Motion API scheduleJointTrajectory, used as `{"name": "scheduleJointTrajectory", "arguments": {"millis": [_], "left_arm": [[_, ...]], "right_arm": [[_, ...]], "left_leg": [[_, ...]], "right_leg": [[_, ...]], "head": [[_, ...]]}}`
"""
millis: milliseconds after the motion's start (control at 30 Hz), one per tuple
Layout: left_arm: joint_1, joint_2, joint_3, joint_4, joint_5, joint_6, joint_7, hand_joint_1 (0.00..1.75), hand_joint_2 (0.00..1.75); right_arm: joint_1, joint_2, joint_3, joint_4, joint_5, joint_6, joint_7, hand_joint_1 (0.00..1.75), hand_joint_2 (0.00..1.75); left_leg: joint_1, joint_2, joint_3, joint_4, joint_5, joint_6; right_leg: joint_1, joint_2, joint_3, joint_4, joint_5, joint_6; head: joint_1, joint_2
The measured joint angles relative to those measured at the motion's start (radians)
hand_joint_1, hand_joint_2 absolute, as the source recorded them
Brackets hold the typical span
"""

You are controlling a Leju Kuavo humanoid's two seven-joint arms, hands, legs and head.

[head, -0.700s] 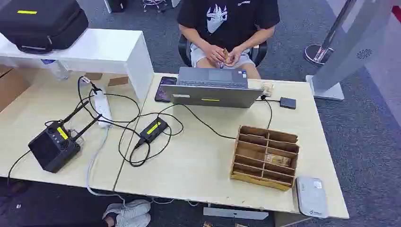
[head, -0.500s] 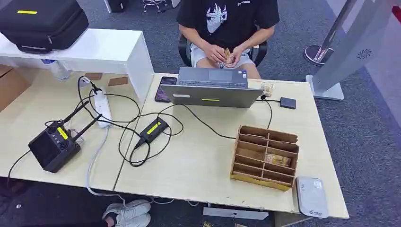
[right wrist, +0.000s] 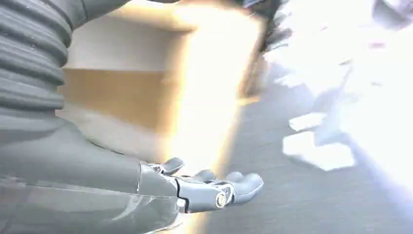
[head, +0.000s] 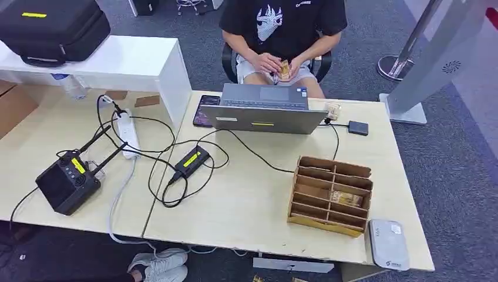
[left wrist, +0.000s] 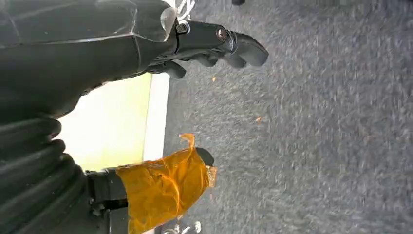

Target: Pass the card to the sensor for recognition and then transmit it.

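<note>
— Wooden tray [head: 330,195] on the desk [head: 246,200], is that where the card is?

— I think so. A brownish card [head: 345,199] lies in one of its right-hand compartments, untouched. The grey sensor [head: 387,244] sits just beside the tray at the near right corner of the desk.

— And your hands?

— My left hangs low beside the desk, over the grey carpet; my right is swinging upward. My left hand [left wrist: 214,48] holds nothing, fingers loosely spread, thumb wrapped in orange tape [left wrist: 163,187]. My right hand [right wrist: 214,187] is empty too, fingers extended and apart.

— So how far along are you?

— At the very start, as I judge it. Nothing is picked up, nothing scanned, nothing handed on. I have yet to bring a hand to the tray, take the card, hold it to the sensor, then pass it on, probably to the person [head: 282,29] seated behind the laptop [head: 264,111], who is handling a small item of their own.
</note>
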Motion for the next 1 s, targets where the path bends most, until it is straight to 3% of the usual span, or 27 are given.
{"name": "scheduleJointTrajectory", "arguments": {"millis": [333, 700, 900, 1000], "left_arm": [[0.003, 0.005, -0.015, 0.0, -0.004, -0.02, -0.018, 0.0, 1.75], [0.004, 0.011, -0.021, 0.0, -0.002, -0.032, -0.025, 0.0, 1.75], [0.008, 0.013, -0.021, 0.0, 0.004, -0.032, -0.032, 0.0, 1.75], [0.011, 0.013, -0.021, 0.0, 0.006, -0.032, -0.034, 0.0, 1.75]], "right_arm": [[-0.087, -0.107, 0.008, -0.015, -0.089, 0.117, -0.094, 0.0, 1.75], [-0.157, -0.19, 0.067, -0.015, -0.059, 0.167, -0.148, 0.0, 1.75], [-0.187, -0.21, 0.189, -0.037, 0.094, 0.183, -0.328, 0.0, 1.75], [-0.189, -0.209, 0.25, -0.063, 0.147, 0.194, -0.38, 0.0, 1.75]], "left_leg": [[0.001, -0.002, 0.001, 0.0, 0.0, 0.001], [0.0, -0.002, 0.0, 0.0, 0.0, 0.001], [0.001, -0.002, 0.001, 0.0, 0.0, 0.001], [0.001, -0.002, 0.0, 0.0, 0.0, 0.001]], "right_leg": [[0.001, 0.0, 0.0, 0.0, 0.0, 0.0], [0.001, 0.0, 0.001, 0.0, 0.0, 0.001], [0.001, 0.0, 0.001, 0.0, 0.0, 0.001], [0.001, 0.0, 0.001, 0.0, 0.0, 0.001]], "head": [[0.001, 0.0], [0.001, 0.0], [0.001, 0.0], [0.001, 0.0]]}}
